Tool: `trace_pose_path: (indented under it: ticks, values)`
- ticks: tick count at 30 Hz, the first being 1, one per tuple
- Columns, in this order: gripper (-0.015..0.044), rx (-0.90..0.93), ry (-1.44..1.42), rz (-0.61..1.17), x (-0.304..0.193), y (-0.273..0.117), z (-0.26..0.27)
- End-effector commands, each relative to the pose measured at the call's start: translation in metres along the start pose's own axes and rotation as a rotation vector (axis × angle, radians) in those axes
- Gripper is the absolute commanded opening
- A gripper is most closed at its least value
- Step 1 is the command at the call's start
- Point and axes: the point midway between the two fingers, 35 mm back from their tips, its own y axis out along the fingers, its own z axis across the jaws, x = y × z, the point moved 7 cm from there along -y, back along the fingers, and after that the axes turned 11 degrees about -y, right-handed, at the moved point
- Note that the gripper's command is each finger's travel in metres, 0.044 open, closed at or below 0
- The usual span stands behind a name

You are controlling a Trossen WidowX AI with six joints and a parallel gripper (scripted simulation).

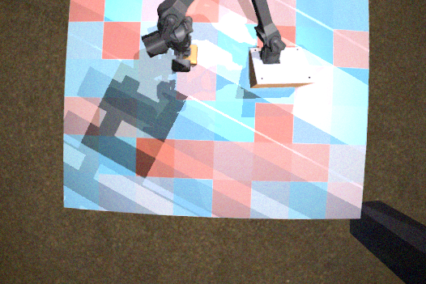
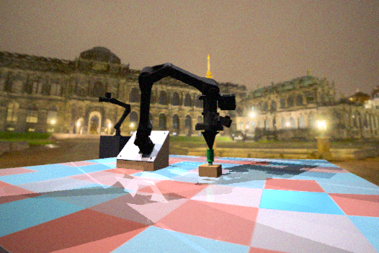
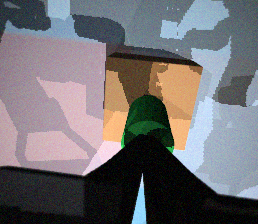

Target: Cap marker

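Note:
The holder block point(image 1: 193, 54) point(image 2: 210, 171) point(image 3: 177, 95) is a small orange-brown block on the table. The green cap point(image 2: 210, 155) point(image 3: 147, 111) stands upright over the block, on the marker. The marker's body is almost wholly hidden; a sliver of something shows between cap and block in the exterior view, too small to tell how far down the cap sits. My gripper point(image 2: 210, 148) point(image 3: 145, 142) points straight down, shut with nothing between its fingers. Its tips are at the cap's top, touching or very nearly so, and hide part of it in the wrist view.
The arm's white-topped wedge base point(image 1: 283, 74) point(image 2: 162, 140) stands on the checkered table point(image 1: 235, 161) point(image 2: 216, 215), to the right of the block in the top view and to its left in the exterior view. The arm arches over from it. Dark shadows fall near the block.

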Motion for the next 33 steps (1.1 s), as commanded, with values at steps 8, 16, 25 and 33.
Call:
trace_pose_path:
  ticks: [8, 16, 25, 33]
  values:
    - [0.0000, 0.000, 0.000, -0.003, 0.001, 0.004, 0.000]
    - [0.0000, 0.004, -0.002, -0.003, 0.004, -0.053, 0.002]
    - [0.0053, 0.002, -0.003, -0.001, 0.001, -0.085, 0.001]
    - [0.0263, 0.002, -0.003, -0.001, 0.001, -0.085, 0.001]
